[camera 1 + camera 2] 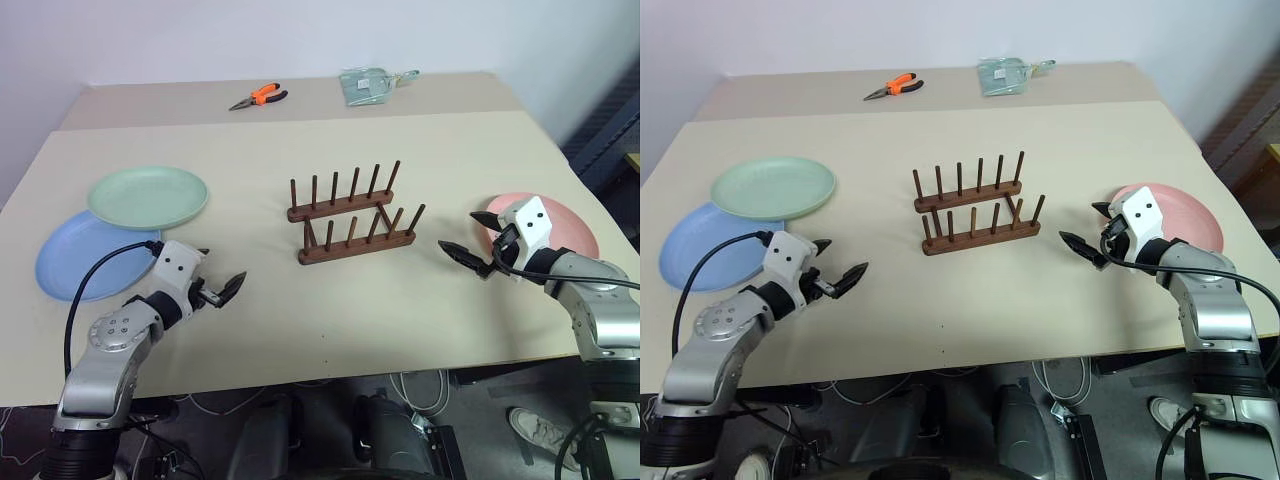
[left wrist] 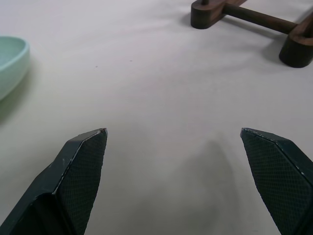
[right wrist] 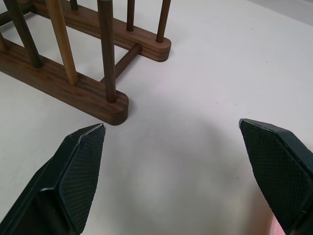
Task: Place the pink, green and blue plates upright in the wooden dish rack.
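Observation:
The wooden dish rack [image 1: 350,222] stands empty at the table's middle, its pegs upright. At the left the green plate [image 1: 148,196] lies flat, its near edge overlapping the blue plate [image 1: 80,258]. The pink plate [image 1: 565,225] lies flat at the right. My left gripper [image 1: 222,270] hovers open over bare table, just right of the blue plate and well left of the rack [image 2: 205,12]. My right gripper [image 1: 462,234] is open too, at the pink plate's left edge, pointing toward the rack's right end [image 3: 73,90]. Neither holds anything.
Orange-handled pliers [image 1: 260,97] and a pale green packet [image 1: 368,85] lie at the table's far side. The table's front edge [image 1: 330,375] runs just below my arms, with cables on the floor beneath it.

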`<state>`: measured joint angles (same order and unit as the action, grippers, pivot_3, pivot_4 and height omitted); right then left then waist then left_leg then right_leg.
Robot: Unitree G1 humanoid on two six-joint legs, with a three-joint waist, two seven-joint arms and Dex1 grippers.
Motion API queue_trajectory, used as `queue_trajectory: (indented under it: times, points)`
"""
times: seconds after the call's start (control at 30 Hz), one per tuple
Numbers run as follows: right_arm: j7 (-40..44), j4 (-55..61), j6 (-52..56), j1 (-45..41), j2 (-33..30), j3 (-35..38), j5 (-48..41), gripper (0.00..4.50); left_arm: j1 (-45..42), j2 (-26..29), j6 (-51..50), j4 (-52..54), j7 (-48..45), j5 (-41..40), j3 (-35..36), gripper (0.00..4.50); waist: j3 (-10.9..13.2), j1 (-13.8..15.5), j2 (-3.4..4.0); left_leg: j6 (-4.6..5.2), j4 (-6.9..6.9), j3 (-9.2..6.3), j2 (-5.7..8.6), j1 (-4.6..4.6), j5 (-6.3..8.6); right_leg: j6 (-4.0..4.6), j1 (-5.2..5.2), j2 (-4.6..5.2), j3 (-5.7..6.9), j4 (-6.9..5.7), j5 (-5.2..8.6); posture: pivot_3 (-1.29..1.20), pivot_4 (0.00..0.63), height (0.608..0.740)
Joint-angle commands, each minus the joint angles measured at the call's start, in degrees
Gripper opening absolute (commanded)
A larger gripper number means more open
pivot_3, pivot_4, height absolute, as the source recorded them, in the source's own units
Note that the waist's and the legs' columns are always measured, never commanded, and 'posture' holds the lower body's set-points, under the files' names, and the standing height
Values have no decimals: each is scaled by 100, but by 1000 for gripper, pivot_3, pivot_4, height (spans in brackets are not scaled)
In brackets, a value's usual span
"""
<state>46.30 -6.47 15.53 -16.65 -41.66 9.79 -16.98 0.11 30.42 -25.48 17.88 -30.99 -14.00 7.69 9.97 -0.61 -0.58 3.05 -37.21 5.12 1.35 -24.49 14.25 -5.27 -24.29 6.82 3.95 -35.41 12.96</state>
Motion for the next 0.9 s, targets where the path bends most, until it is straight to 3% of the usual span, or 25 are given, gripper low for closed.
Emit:
queue_trajectory:
  times: [0.03,0.3,0.6,0.73,0.9]
  points:
    - [-58,25,-158,-182,-33,107,43,4473,6,22,81,142,-8,11,-11,4500,0,-1,0,0,0,0,0,0,0,0,0,0,0,0,0,0,150,740]
    - [261,531,236,147,0,-80,-173,4473,-12,273,-3,150,-538,-230,-67,4500,0,5,0,0,0,0,0,0,0,3,0,0,0,0,2,0,150,740]
    - [-174,1852,588,893,422,-384,-157,4473,-1361,285,401,-948,-1457,141,-1288,4500,-2,42,3,1,-2,1,0,-1,0,1,1,0,0,3,-1,0,150,740]
    - [-567,2417,718,1211,696,-381,-196,4473,-2425,-185,707,-2380,-1903,409,-1947,4500,-3,108,5,0,-3,1,0,-1,-1,-11,-1,-3,2,0,-9,0,150,740]
    - [-809,2774,852,1421,809,-383,-188,4473,-3071,-792,1131,-3441,-1943,653,-2229,4500,-6,150,3,8,-15,3,2,-2,2,-11,10,-1,2,8,-9,0,150,740]
